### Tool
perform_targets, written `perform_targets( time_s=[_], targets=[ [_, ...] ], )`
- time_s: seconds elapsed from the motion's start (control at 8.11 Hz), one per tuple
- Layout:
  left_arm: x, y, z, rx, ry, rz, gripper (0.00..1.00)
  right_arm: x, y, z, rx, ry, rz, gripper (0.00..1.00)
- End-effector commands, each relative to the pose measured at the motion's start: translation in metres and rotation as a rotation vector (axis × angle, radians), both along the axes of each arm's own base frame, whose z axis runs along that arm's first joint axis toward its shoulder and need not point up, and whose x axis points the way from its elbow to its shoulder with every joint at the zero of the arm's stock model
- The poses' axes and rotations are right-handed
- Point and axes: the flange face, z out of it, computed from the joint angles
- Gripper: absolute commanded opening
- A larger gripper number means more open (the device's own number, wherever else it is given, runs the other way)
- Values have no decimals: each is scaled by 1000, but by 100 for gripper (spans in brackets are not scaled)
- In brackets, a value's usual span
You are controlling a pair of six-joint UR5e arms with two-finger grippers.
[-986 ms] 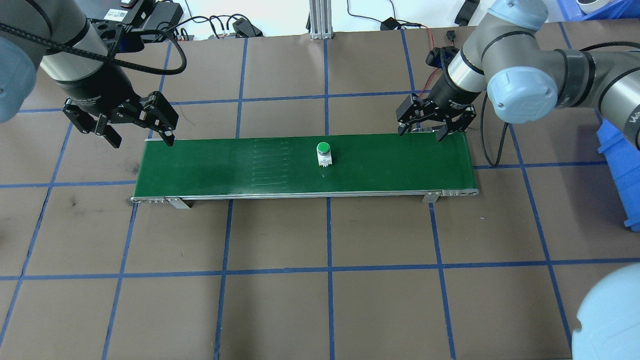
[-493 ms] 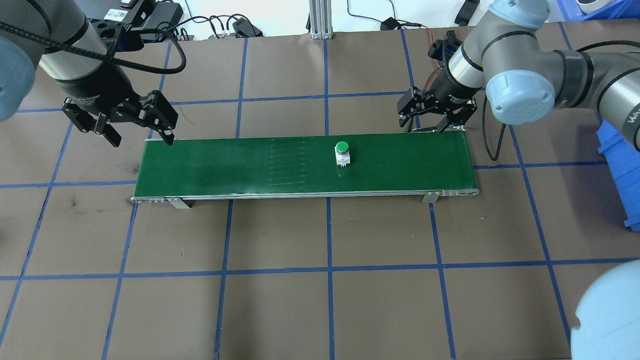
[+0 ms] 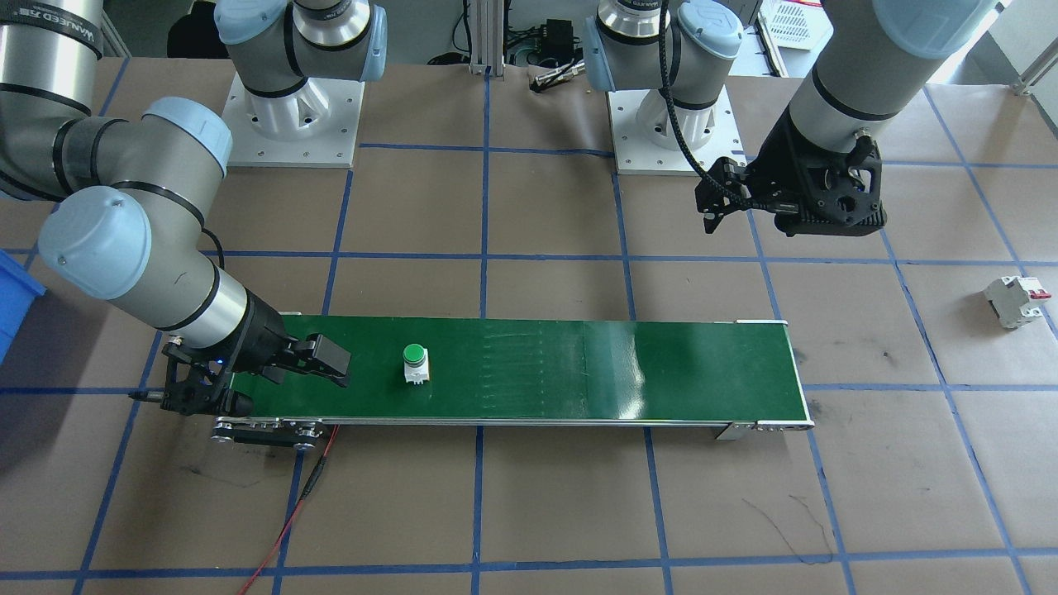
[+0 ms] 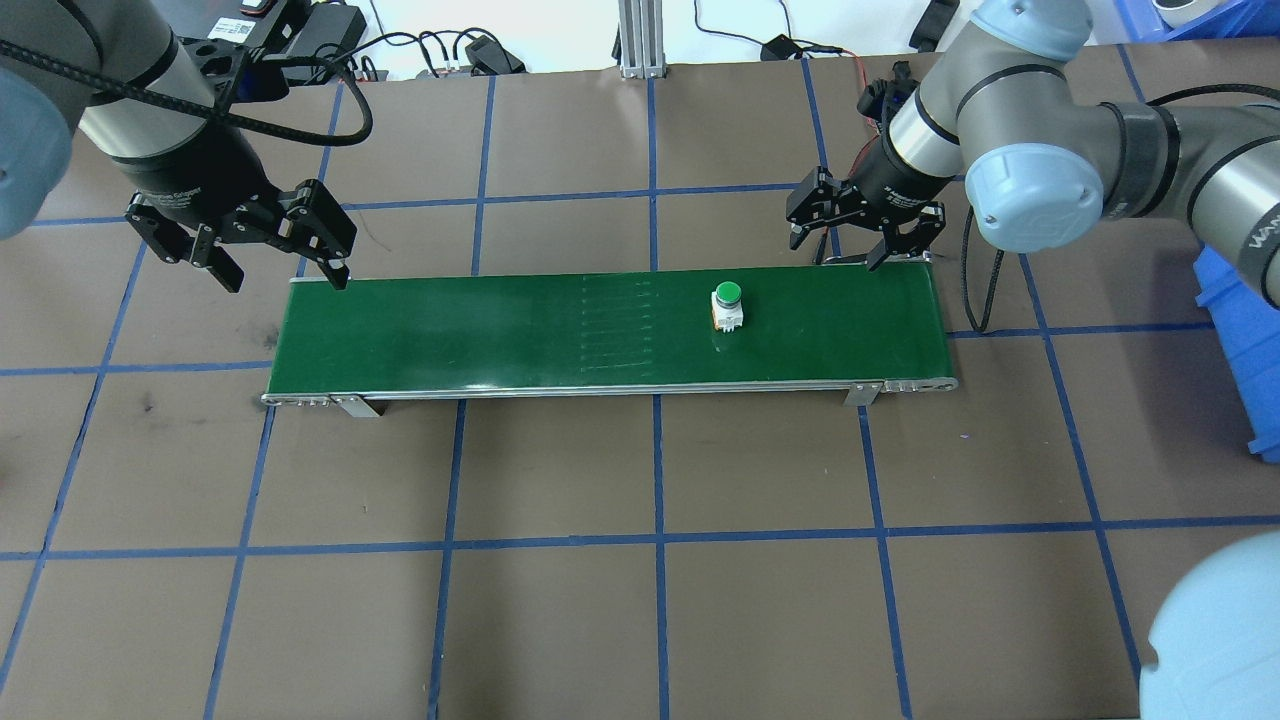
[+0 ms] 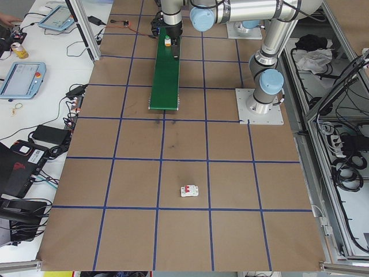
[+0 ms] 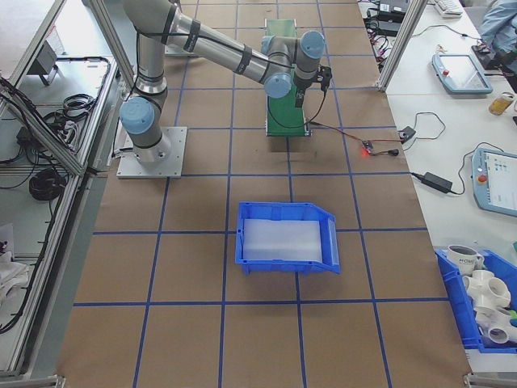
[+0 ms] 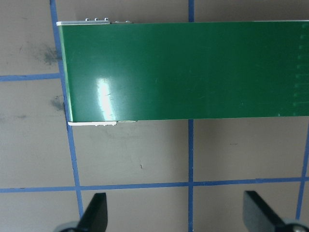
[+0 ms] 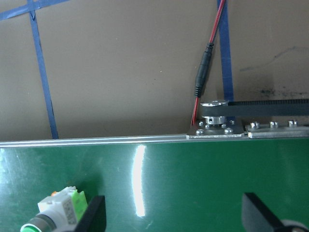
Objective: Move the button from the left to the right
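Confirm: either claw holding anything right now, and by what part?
Nothing held. Left claw and right claw are both open and empty; the button stands free on the belt.

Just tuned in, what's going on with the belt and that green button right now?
The button stands upright on the green conveyor belt, right of its middle, nearer the right gripper. Neither arm holds it. The right gripper is open at the belt's far right edge, with the button just showing in its wrist view. The left gripper is open too, off the belt's left end. A circuit breaker lies apart on the table.
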Motion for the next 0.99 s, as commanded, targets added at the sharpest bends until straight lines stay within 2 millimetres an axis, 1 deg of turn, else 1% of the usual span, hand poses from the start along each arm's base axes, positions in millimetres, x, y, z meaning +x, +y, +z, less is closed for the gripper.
perform_targets(
  time_s=[0.0, 0.12, 0.25, 0.37, 0.49, 0.62, 0.74, 0.86],
  targets=[
    [3, 0, 1, 0, -3, -7, 100, 26, 7, 2, 17, 3, -20, 100],
    [3, 0, 1, 0, -3, -7, 100, 33, 9, 2, 23, 9, -27, 100],
    [3, 0, 1, -1, -4, -7, 100, 38, 11, -2, 32, 12, -18, 100],
    [3, 0, 1, -1, -4, -7, 100, 38, 13, -7, 41, 14, -12, 100],
    [3, 1, 1, 2, -3, -7, 100, 38, 19, -17, 59, 17, -1, 100],
    [3, 1, 1, 2, -3, -7, 100, 35, 22, -23, 58, 52, 50, 100],
    [3, 1, 1, 0, -3, -7, 100, 30, 21, -35, 60, 99, 121, 96],
    [3, 1, 0, 3, -3, -7, 100, 26, 20, -40, 62, 129, 156, 82]
  ],
)
